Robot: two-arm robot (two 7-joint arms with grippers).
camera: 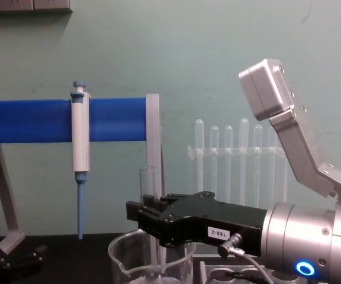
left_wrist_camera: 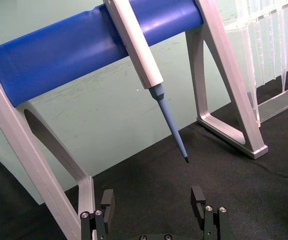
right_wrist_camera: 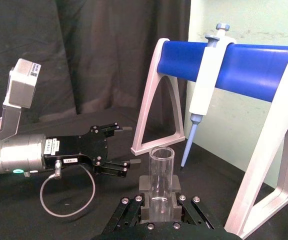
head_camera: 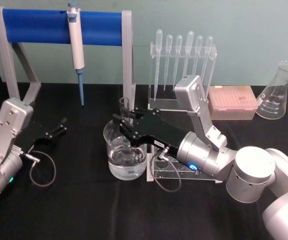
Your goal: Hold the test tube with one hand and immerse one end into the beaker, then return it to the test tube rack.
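On the black tabletop, the wide clear beaker is holding water, while the right pincer is clamping the upright clear test tube above it; the left pincer is idling apart.

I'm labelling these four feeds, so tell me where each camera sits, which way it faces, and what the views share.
Head: above, looking down at the right gripper holding the test tube over the beaker; both arms show.
Chest: low, looking across at that gripper, tube and beaker.
Left wrist: past the open left gripper toward the pipettor.
Right wrist: over its clamped fingers at the tube's rim, left gripper beyond.
All share the pipettor.
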